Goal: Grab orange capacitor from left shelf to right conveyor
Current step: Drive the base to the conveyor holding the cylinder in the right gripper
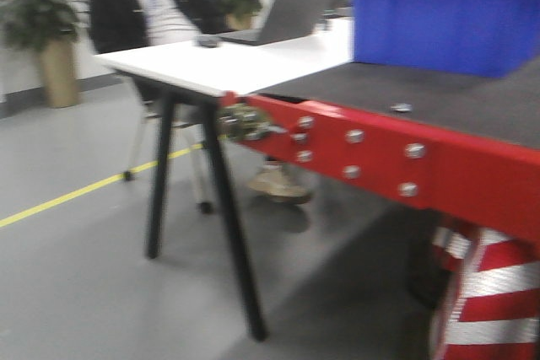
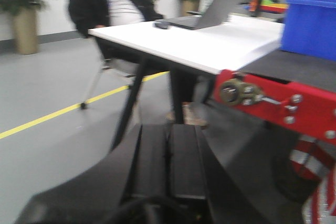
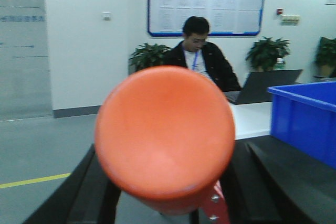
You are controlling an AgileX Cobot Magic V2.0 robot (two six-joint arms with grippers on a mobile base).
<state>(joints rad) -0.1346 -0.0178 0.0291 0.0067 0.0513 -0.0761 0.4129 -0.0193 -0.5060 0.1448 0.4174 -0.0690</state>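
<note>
Up front, orange capacitor (image 3: 164, 137) in right jaws; left jaws together; blue bin (image 1: 439, 27), contents hidden.

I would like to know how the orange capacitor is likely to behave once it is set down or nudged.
The orange capacitor shows a round end, so it would probably roll if laid on its side. Its skin looks smooth, so it may slip in the right gripper. Its outline is undented there, suggesting rigidity.
</note>
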